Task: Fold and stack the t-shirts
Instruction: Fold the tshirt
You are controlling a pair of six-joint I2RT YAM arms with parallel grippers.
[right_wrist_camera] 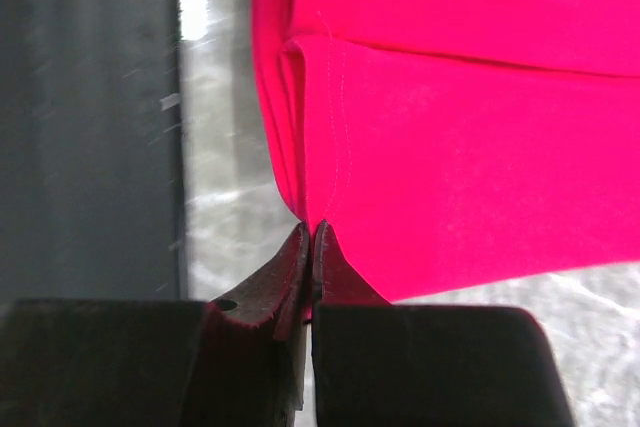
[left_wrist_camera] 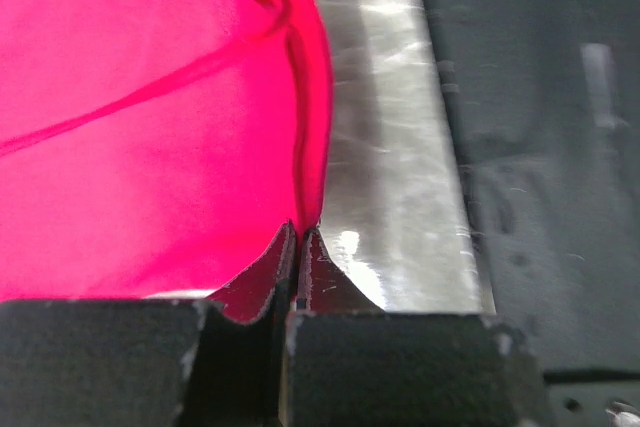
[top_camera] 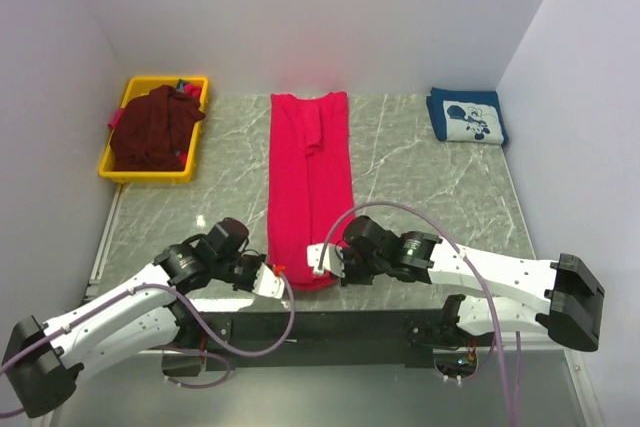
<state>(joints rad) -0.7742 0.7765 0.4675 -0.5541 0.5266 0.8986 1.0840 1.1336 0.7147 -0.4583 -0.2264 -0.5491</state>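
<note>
Red t-shirt (top_camera: pixel 308 177) near hem: left pincer (left_wrist_camera: pixel 300 232) clamps left corner, right pincer (right_wrist_camera: pixel 311 229) clamps right corner.

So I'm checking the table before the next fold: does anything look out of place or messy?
Nothing damaged. Only the maroon t-shirt looks untidy: heaped unfolded in the yellow bin at far left, cloth draping over its rim. The red t-shirt lies in a straight strip; the navy t-shirt sits folded far right.
</note>
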